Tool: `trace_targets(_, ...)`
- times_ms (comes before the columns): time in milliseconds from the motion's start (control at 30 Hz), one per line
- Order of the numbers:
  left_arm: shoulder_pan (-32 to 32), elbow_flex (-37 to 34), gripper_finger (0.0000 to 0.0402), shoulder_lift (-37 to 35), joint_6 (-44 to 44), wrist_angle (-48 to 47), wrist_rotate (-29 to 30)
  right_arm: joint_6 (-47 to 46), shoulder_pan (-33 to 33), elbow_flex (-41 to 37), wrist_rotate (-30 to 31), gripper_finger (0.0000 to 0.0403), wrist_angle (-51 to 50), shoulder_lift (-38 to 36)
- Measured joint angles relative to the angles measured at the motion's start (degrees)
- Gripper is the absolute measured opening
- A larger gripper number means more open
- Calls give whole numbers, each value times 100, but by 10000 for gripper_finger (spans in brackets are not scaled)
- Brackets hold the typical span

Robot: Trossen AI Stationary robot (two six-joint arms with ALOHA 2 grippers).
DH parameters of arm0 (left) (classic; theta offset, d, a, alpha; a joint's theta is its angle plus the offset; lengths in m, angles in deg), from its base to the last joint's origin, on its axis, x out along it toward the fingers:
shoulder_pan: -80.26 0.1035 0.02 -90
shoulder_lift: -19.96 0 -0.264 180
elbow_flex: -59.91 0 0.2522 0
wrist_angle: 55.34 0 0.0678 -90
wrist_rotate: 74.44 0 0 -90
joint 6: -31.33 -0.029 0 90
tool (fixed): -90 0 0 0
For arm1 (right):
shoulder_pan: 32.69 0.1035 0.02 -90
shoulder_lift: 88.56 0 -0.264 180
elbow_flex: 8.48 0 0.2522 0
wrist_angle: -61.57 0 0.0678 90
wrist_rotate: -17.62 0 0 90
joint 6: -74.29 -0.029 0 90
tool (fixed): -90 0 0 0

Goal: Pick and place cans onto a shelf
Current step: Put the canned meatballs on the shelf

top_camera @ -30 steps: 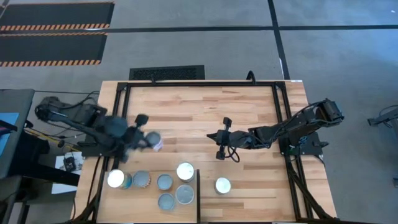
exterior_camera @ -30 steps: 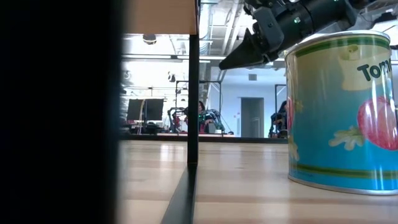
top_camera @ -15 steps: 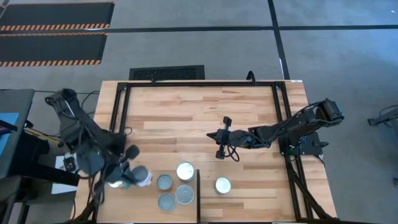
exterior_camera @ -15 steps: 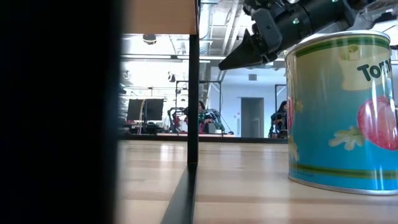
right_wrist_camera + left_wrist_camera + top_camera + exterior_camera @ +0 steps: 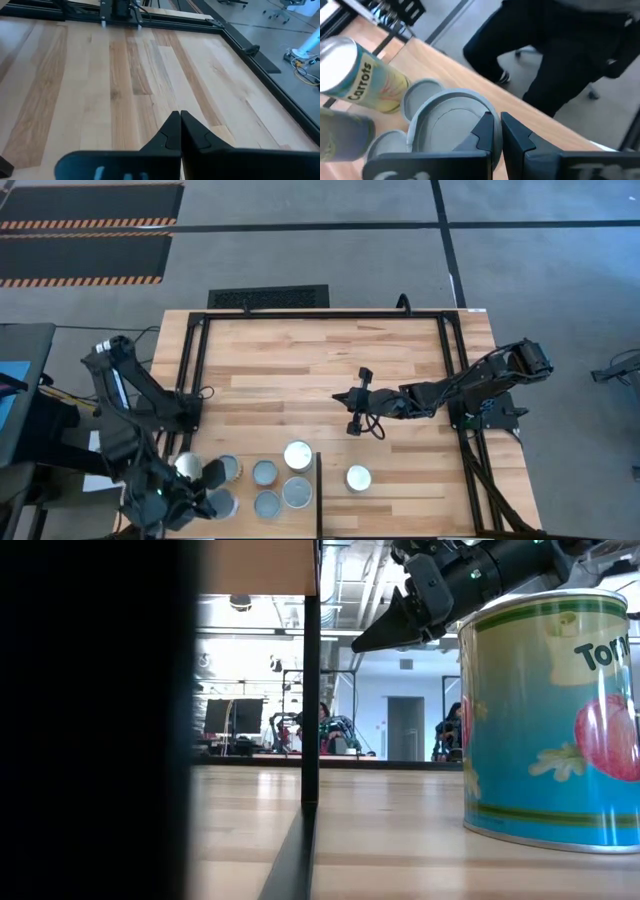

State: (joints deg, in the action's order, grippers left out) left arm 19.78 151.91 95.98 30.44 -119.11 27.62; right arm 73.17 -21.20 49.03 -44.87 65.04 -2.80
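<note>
Left gripper [image 5: 212, 502] is at the near-left corner over the cans [image 5: 265, 473], fingers pinched together and grasping a can by its rim — looks like the set-down-a-can step, so next it'd need to spread its fingers and let go of the can. The tins sit packed beside the shelf edge [image 5: 318, 495] (tight for fingers). Right gripper [image 5: 352, 413] hangs clenched mid-table, empty — one lone can [image 5: 358, 478] stands nearby. A person [image 5: 560, 55] sits just past the table.

Left gripper [image 5: 205, 498] closed, over the cans; right gripper [image 5: 352, 412] closed, mid-table.
</note>
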Motion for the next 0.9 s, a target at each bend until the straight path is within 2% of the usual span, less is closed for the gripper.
trace_targets(100,-33,4,0,237,66,-41,212,-35,5,0,0,10,2,0)
trace_targets(300,-34,4,0,553,357,-76,182,-40,107,0,0,9,4,0)
trace_targets(667,-3,4,17,573,828,-387,335,-57,369,1,0,9,8,0)
trace_targets(900,-1,4,14,573,964,-355,333,-85,424,2,0,10,9,0)
